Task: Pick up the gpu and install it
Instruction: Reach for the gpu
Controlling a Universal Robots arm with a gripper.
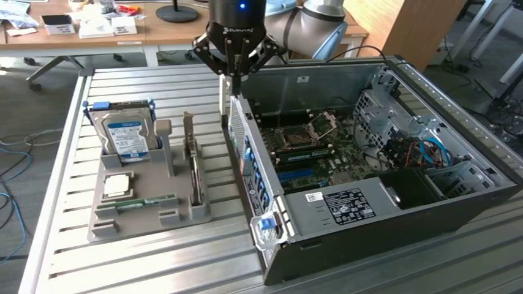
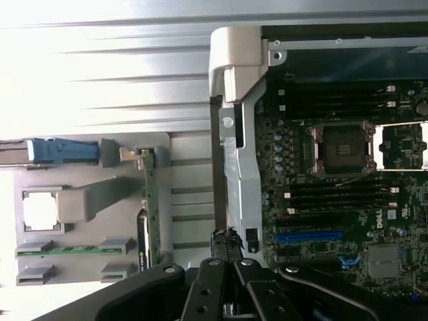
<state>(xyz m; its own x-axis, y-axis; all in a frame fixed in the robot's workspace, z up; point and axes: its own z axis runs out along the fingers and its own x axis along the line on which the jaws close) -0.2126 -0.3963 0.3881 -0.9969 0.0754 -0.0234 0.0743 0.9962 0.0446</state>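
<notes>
The jaws hung closed and empty over the computer case [image 1: 457,202] wall. The graphics card [image 1: 195,165] stood on edge in the grey tray [image 1: 110,215] on the table [image 1: 147,269], well apart. A clean grab, I reckoned, needed them opened and squared across its top edge.

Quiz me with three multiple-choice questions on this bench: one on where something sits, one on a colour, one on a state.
1. Where is the gpu?
A) standing on edge in the grey holder
B) lying on the floor
C) plugged into a slot

2. The hard drive has a label that is:
A) red
B) blue and white
C) yellow

3. The computer case is:
A) closed up
B) wrapped in plastic
C) open, motherboard showing

Answers:
1 A, the card stands upright in the holder beside the case.
2 B, the label shows blue over white.
3 C, the exterior view looks straight onto the board.
</notes>
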